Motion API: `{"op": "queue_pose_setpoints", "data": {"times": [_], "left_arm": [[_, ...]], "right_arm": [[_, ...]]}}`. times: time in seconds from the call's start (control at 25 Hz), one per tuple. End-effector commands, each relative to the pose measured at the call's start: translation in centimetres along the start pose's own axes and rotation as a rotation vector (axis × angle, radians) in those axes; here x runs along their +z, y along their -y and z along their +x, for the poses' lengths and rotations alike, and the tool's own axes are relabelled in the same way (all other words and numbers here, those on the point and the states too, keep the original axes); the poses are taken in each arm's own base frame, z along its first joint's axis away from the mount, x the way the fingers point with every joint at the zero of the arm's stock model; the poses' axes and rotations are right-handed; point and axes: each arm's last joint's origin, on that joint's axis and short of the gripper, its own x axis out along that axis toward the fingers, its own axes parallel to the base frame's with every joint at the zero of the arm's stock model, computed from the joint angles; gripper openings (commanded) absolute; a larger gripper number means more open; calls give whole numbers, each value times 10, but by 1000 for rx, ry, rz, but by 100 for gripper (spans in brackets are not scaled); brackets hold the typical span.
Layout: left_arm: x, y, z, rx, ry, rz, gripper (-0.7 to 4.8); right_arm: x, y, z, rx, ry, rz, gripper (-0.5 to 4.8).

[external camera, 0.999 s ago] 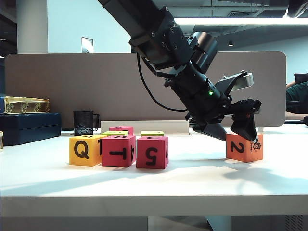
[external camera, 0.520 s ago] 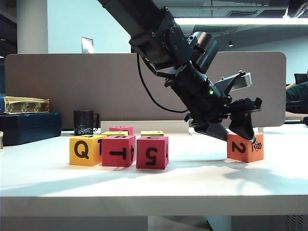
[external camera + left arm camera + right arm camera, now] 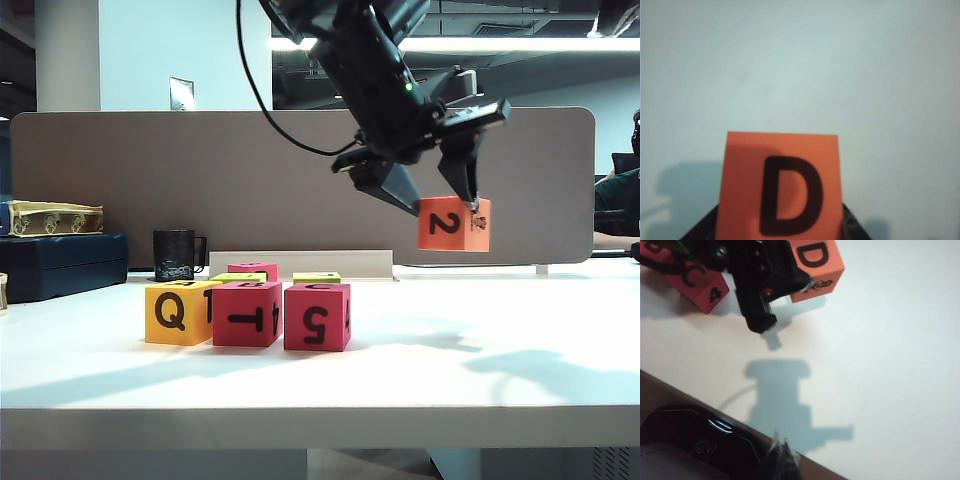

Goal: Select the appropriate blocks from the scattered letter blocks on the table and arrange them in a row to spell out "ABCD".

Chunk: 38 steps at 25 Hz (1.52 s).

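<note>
You are carrying the salmon-orange block (image 3: 454,223) in the left end effector (image 3: 432,196), which is clamping it from above. The block is hanging clear of the desk (image 3: 420,370), right of the row. Its front face is reading 2; the left wrist view is showing a D on its top face (image 3: 780,187).

Three blocks are sitting touching in a row near the front: the yellow-orange Q block (image 3: 178,313), the magenta T block (image 3: 245,313) and the magenta 5 block (image 3: 316,316). More cubes are lying behind them, only their tops visible.

You are most likely taking the D block to the row's right end, beside the 5 block. Keep it high while crossing so it is not clipping that cube. Bring it down square, D face up, its side just meeting the 5 block's. The foam is probably giving a little, so ease the release.

The right end effector (image 3: 781,456) is hovering above bare desk to the right; only its tip is showing, and it is standing fully shut.
</note>
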Motion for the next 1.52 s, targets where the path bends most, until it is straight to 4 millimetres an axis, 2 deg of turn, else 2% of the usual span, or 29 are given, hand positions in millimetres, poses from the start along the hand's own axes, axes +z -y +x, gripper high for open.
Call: {"op": "queue_pose_setpoints", "data": {"times": [0.04, 0.48, 0.88, 1.04, 1.36, 1.52], "left_arm": [[-4, 1, -6, 15, -66, -126, 268], [-25, -2, -3, 118, -224, -370, 268], [-44, -3, -3, 163, -363, -460, 268], [-53, 3, 1, 162, -389, -447, 268], [-52, 10, 2, 118, -374, -443, 283], [-52, 11, 2, 106, -382, -446, 319]], "right_arm": [[1, 0, -2, 2, 12, 1, -1], [1, 0, -2, 2, 12, 1, -1], [1, 0, -2, 2, 11, 1, -1], [1, 0, -2, 1, 11, 0, -1], [0, 0, -2, 2, 5, 0, -1], [0, 0, -2, 2, 3, 0, -1]]}}
